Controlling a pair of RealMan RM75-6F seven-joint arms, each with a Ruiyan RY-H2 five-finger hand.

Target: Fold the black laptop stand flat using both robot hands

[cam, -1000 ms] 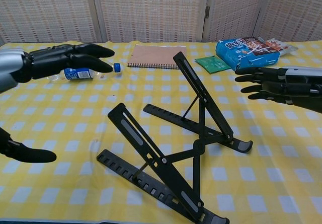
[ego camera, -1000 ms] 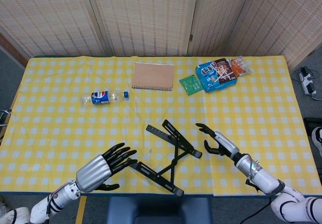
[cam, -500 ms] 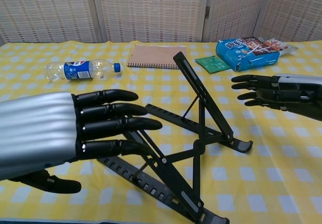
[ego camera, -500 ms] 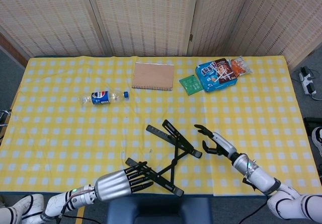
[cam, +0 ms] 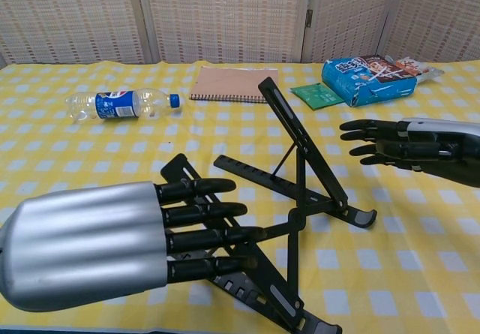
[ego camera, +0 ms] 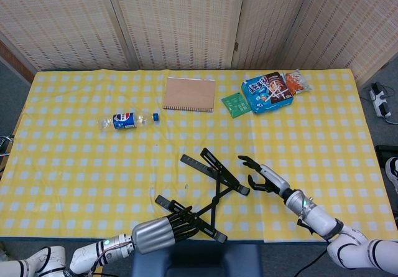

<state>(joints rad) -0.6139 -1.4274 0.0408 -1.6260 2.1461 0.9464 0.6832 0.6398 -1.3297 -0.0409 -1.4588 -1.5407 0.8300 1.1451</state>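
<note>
The left robot hand (cam: 112, 248) is extended with fingers apart and empty at the near rail of the black laptop stand (ego camera: 205, 193). The right robot hand (cam: 409, 148) is held open beside the raised far panel. The stand remains erected near the table (ego camera: 74, 159) front edge. The approach step is in hand; next, both sides must be grasped and pressed down. Since the earlier frame, the left hand has been advanced toward the stand.

counter (ego camera: 74, 165): yellow checked cloth | bottle (ego camera: 127, 120) lying on its side | notebook (ego camera: 189, 94) | green packet (ego camera: 236, 104) | snack bags (ego camera: 268, 91)
</note>
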